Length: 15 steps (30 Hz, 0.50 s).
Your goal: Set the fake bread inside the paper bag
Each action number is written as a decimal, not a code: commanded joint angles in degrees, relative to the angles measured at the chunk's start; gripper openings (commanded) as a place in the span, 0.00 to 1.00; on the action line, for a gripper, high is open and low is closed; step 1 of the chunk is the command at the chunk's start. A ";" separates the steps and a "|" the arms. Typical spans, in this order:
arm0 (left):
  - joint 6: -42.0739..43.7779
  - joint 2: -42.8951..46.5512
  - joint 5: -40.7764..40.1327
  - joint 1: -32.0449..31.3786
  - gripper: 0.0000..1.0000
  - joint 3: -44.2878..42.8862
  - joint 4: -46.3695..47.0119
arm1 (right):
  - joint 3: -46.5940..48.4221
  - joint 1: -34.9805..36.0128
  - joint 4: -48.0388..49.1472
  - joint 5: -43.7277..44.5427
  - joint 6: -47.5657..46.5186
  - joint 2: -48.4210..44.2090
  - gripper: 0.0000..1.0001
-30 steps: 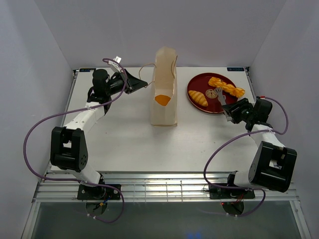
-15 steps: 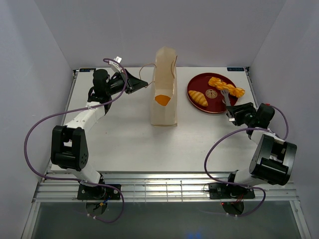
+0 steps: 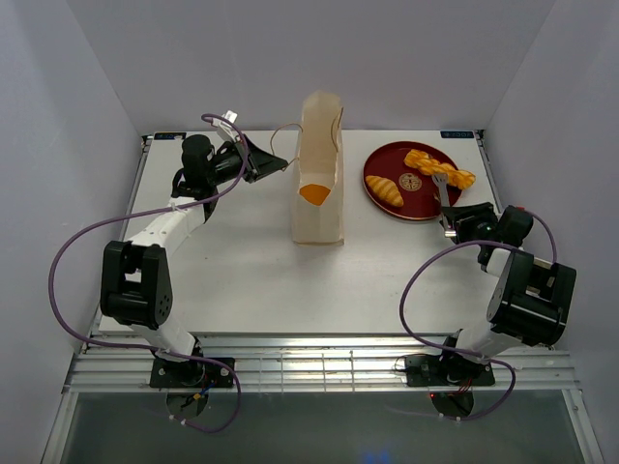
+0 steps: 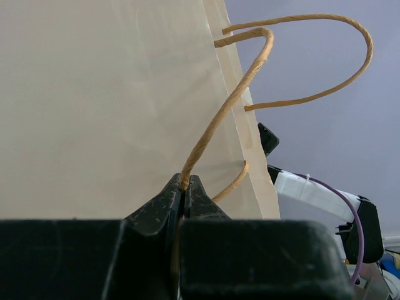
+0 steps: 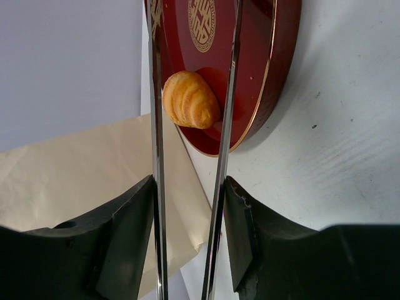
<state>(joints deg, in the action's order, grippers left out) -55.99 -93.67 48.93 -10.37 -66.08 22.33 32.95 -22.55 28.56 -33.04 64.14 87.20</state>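
The paper bag (image 3: 319,193) is standing just ahead of the left gripper (image 3: 284,164), while the plate (image 3: 416,203), carrying the croissant (image 3: 384,190) and braided loaf (image 3: 441,170), is lying just ahead of the right gripper (image 3: 437,184).

I see bright, even, diffuse light from above; shadows on the surface (image 3: 251,271) are soft and faint. In the left wrist view the left tool (image 4: 185,190) is a dark, nearly featureless silhouette.
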 commanded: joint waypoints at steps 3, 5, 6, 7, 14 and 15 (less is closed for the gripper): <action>0.35 0.59 1.17 -0.35 0.00 -0.45 0.88 | 1.68 -0.66 5.36 -1.15 1.51 1.66 0.52; 0.26 0.59 1.26 -0.44 0.00 -0.36 0.96 | 2.03 -0.75 7.20 -1.33 2.21 2.71 0.52; 0.26 0.59 1.26 -0.44 0.00 -0.36 0.96 | 2.38 -0.75 7.56 -1.42 2.74 2.97 0.52; 0.26 0.68 1.35 -0.44 0.00 -0.27 0.96 | 2.56 -0.75 7.74 -1.42 2.83 3.76 0.52; 0.35 0.68 1.52 -0.44 0.00 -0.53 0.96 | 4.58 -0.75 8.97 -0.98 3.19 6.49 0.52; 0.35 0.59 1.61 -0.35 0.00 -0.54 0.96 | 4.93 -0.66 8.97 -1.15 3.10 6.84 0.52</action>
<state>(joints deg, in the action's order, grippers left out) -56.03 -93.67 49.12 -10.37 -66.08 22.70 35.16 -22.92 34.28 -33.67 66.98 93.27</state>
